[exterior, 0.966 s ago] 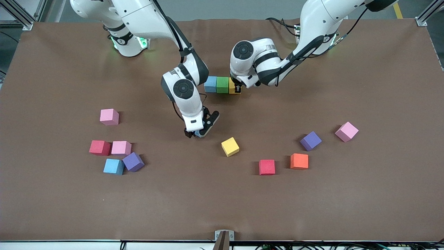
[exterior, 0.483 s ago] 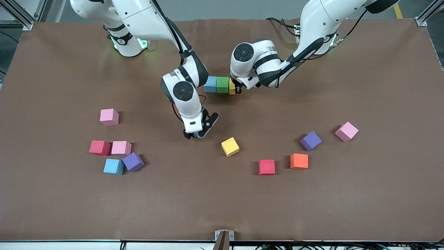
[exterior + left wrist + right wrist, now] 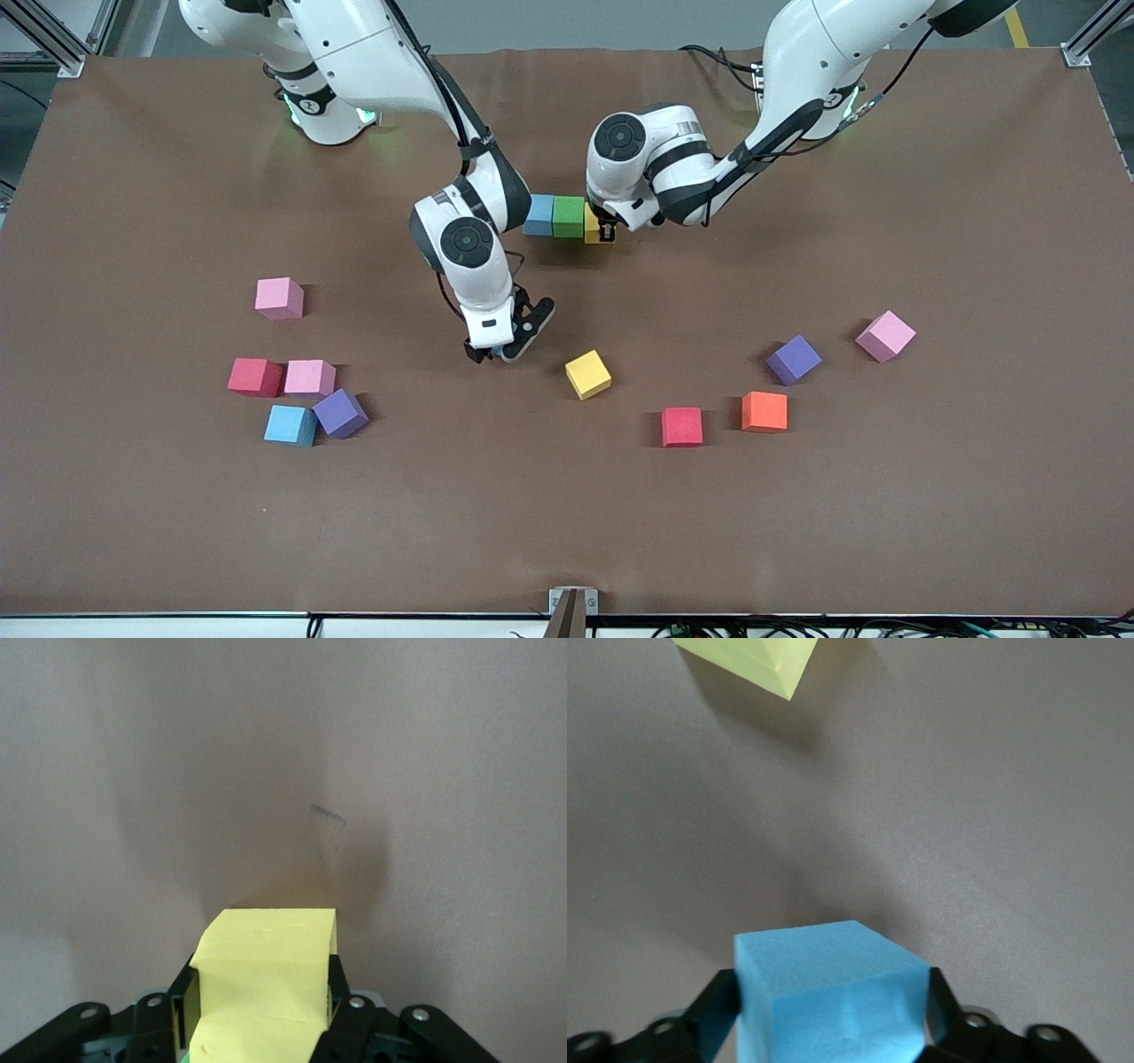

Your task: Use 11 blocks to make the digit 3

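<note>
Blue block (image 3: 833,992) between right gripper (image 3: 496,353) fingers, mostly hidden; left gripper (image 3: 606,232) fingers clamp yellow block (image 3: 266,979).

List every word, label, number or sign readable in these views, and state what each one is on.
None can be read.
The blocks, such as the loose yellow block and the orange block, have plain faces with no print.
The blue block at the right gripper and the yellow block in the left gripper are plain too.
A small dark mark on the right arm's base is too small to read.
</note>
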You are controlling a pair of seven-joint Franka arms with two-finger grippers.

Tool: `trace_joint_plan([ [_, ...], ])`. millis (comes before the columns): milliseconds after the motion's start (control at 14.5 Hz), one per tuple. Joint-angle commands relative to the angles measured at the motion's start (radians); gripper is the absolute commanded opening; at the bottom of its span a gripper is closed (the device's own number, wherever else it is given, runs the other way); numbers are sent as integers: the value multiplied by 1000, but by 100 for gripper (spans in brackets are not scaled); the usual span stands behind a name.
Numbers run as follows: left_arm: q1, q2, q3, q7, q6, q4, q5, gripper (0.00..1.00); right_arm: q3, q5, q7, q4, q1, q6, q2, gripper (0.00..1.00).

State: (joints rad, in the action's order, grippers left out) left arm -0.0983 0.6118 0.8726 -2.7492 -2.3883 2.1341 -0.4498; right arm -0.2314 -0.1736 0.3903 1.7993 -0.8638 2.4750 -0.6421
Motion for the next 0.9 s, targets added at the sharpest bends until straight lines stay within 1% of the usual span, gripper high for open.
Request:
trace_joint_plan([
  [0, -47, 17, -35, -116, -6, -28, -9, 29, -6, -14, -83, -24, -6, -53, -4, 63],
  [69, -47, 17, -35, -122, -6, -30, -10, 35, -6, -14, -114, -34, -6, -86, -4, 51],
  [138, -51, 17, -35, -122, -6, -30, -10, 43, -6, -14, -122, -43, -9, -111, -4, 43],
  [207, -51, 17, -35, -122, -6, -30, -10, 55, -6, -14, -123, -47, -11, -120, -4, 37],
  [276, -51, 17, -35, -119, 0, -28, -12, 74, -6, -14, -131, -47, -12, -120, -2, 34],
  [345, -54, 17, -35, -115, 1, -28, -13, 99, -6, -14, -154, -47, -12, -122, -2, 32],
  [414, -57, 17, -35, -115, 3, -30, -12, 100, -5, -14, -186, -46, -14, -123, -1, 26],
  [483, -57, 16, -35, -115, 4, -28, -12, 100, -5, -14, -209, -44, -15, -134, 1, 25],
  [552, -57, 14, -35, -118, 6, -30, -12, 100, -5, -14, -246, -43, -21, -152, 7, 24],
  [690, -54, 3, -35, -119, 11, -28, -10, 100, 0, -14, -403, -29, -32, -175, 34, 25],
  [828, -41, -17, -30, -121, 33, -28, -9, 100, 4, -23, -542, 12, -52, -159, 62, 25],
])
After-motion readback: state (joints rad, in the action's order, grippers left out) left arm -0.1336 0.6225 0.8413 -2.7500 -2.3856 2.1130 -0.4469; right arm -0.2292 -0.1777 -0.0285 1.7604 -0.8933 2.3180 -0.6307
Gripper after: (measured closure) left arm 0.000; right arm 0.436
